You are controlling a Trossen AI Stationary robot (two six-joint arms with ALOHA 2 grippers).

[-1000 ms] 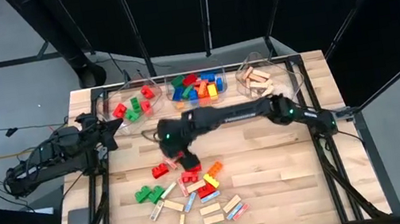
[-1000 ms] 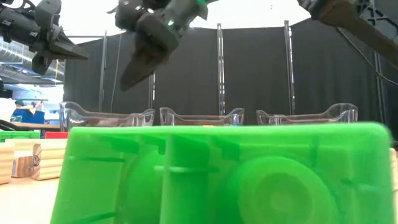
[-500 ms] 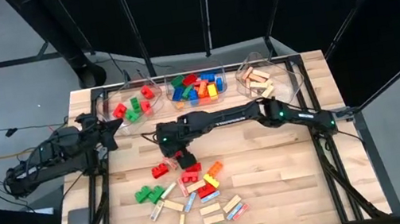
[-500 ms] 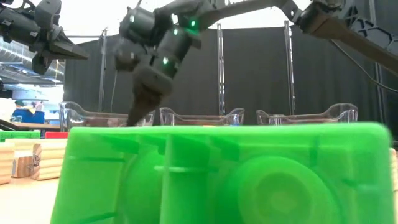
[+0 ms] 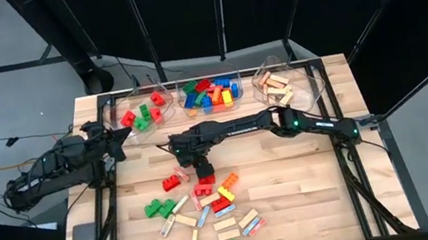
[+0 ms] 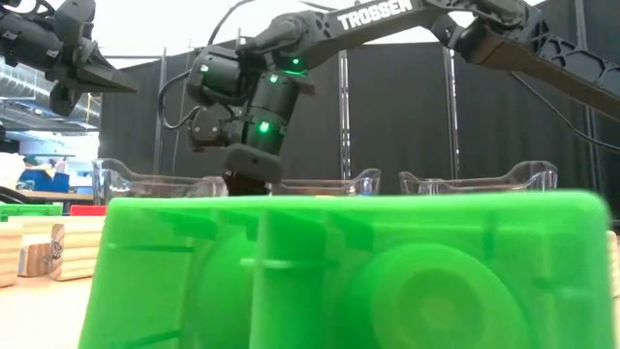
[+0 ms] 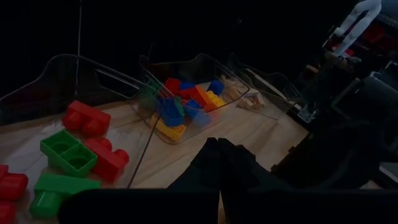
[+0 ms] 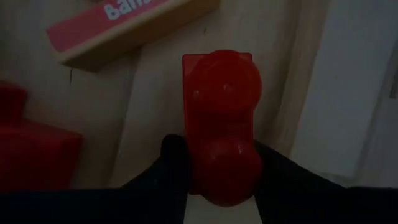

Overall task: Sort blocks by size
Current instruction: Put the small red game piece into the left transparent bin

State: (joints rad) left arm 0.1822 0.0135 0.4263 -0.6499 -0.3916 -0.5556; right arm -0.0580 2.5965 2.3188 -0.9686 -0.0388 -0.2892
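A pile of blocks (image 5: 207, 211), coloured studded bricks and tan wooden bars, lies on the table's near middle. My right gripper (image 5: 202, 172) has reached down into the pile's far edge. In the right wrist view its fingers stand at a red two-stud block (image 8: 221, 118) that lies flat on the wood. In the low view a big green block (image 6: 349, 271) hides its fingertips. My left gripper (image 5: 124, 134) hangs shut and empty above the table's left side, near the left bin. My right gripper pinches the red block between its two fingers (image 8: 171, 162), on the two long sides at the stud end nearest the wrist (image 8: 202, 165). The fingers come steeply from above. The block lies on the table with its studs up.
Three clear bins stand along the far edge: left (image 5: 144, 112) with red and green bricks, middle (image 5: 210, 95) with mixed bricks, right (image 5: 277, 84) with wooden bars. A wooden bar with a red face (image 8: 124, 25) and another red brick (image 8: 31, 149) lie close to the held block.
My right gripper has come down from well above the table onto the far edge of the pile, tipping to point more steeply down. The left arm has kept still.
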